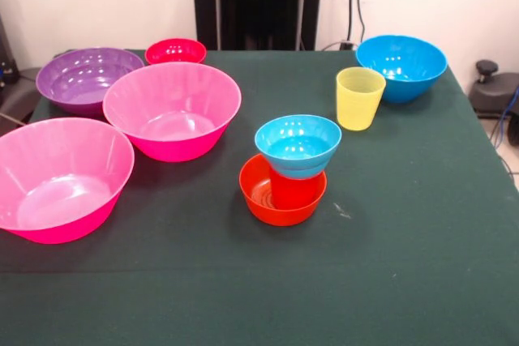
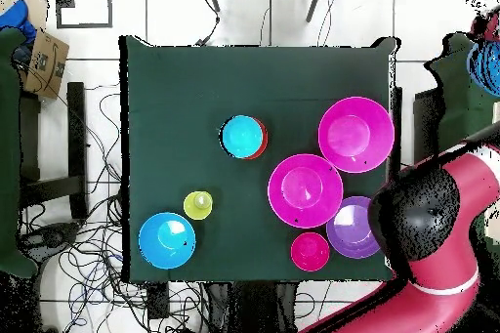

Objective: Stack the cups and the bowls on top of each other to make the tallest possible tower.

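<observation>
Three pieces make up the tower (image 1: 285,174) right now, near the table's middle: small orange bowl (image 1: 258,197) at the base, red cup (image 1: 293,190) standing in it, small light-blue bowl (image 1: 298,144) seated on the cup's mouth. Your likely next piece is the large blue bowl (image 1: 402,66), far right; I'd judge it wider than the light-blue one, so centre it carefully or it may tip the stack. Lower straight down, release only once it sits level, and don't nudge the red cup, which looks a little off-centre in the orange bowl. Count, near to far: two large pink bowls, one (image 1: 58,177) near left and one (image 1: 172,108) just behind it with rims close; one yellow cup (image 1: 359,97) right of centre, just beside the blue bowl; one purple bowl (image 1: 87,79) far left; one small red bowl (image 1: 175,51) at the far edge. That makes seven bowls and two cups in all. Only the arm (image 2: 444,241) shows, in the overhead view, swung off the table's side; no gripper appears in either view, so I can't tell you how the jaws stand.
</observation>
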You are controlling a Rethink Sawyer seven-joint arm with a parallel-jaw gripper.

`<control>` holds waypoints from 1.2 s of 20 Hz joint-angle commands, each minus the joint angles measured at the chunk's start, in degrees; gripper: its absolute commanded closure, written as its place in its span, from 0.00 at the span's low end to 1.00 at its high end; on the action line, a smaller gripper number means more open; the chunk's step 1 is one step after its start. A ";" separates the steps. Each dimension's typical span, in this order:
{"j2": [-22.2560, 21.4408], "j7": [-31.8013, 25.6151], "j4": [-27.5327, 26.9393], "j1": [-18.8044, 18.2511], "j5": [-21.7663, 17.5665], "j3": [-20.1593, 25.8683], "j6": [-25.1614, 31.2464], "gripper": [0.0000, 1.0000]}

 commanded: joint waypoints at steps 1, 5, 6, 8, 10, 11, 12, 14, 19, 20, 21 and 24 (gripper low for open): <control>3.28 -18.43 3.57 2.37 -17.20 14.35 -4.42 1.00; 7.26 -20.05 12.60 8.32 -25.80 23.74 -2.19 1.00; 9.31 -20.92 17.96 11.70 -29.54 28.24 -0.72 1.00; 11.66 -22.23 24.83 16.59 -34.13 34.39 0.16 1.00; 12.73 -22.83 28.82 20.33 -37.53 39.12 0.30 1.00; 12.87 -22.80 29.85 21.67 -39.15 41.15 0.00 1.00; 12.90 -22.46 30.84 23.08 -40.61 42.91 -0.22 1.00; 12.97 -21.77 33.62 26.49 -44.02 47.00 -0.55 1.00; 12.13 -17.88 36.98 32.51 -50.89 54.97 -1.71 1.00; 12.16 -17.34 38.63 34.13 -52.12 56.68 -2.36 1.00; 11.97 -16.92 39.52 35.18 -53.40 58.24 -2.73 1.00; 10.53 -17.15 43.68 38.83 -58.64 62.64 -2.30 1.00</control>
